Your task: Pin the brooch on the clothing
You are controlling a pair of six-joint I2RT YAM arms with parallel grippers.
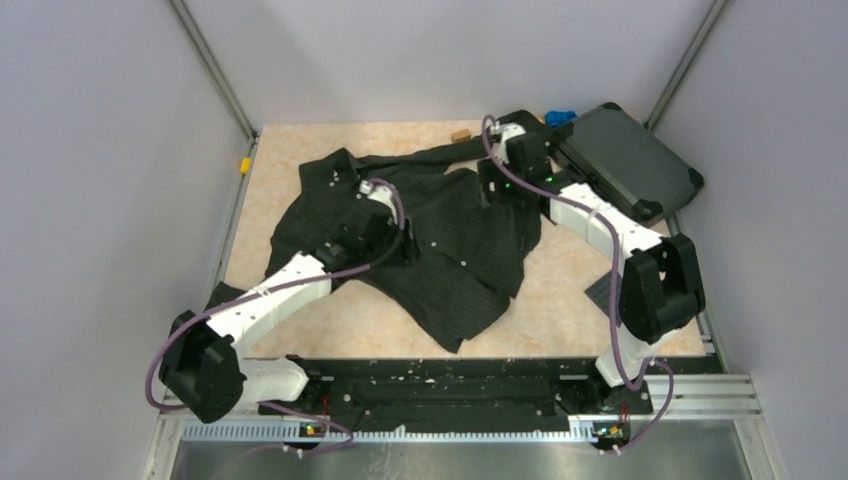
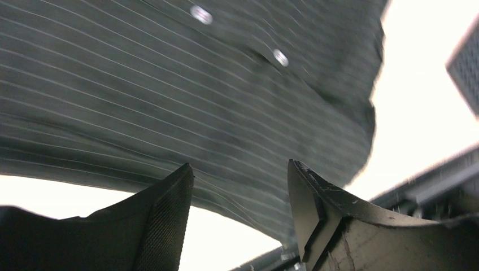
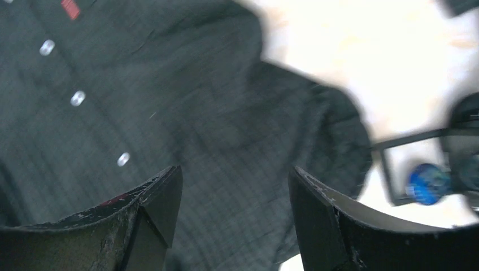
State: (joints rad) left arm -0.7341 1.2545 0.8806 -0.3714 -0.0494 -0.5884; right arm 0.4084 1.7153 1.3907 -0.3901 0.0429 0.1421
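The black pinstriped shirt (image 1: pixel 450 250) lies spread on the table, its white buttons (image 3: pixel 77 98) and red tag (image 3: pixel 70 8) showing in the right wrist view. It fills the left wrist view (image 2: pixel 169 96) too. A small round blue piece (image 3: pixel 426 183), blurred, apparently the brooch, lies off the shirt beside a dark frame. I can see it in the top view. My left gripper (image 1: pixel 392 250) (image 2: pixel 240 166) hovers open and empty over the shirt's middle. My right gripper (image 1: pixel 490 195) (image 3: pixel 236 169) hovers open and empty over the shirt's upper right part.
A dark hard case (image 1: pixel 630 160) lies at the back right corner, with a bright-blue toy piece (image 1: pixel 560 117) beside it. A small brown object (image 1: pixel 461 134) sits near the back edge. A black rail (image 1: pixel 450 385) runs along the table's front.
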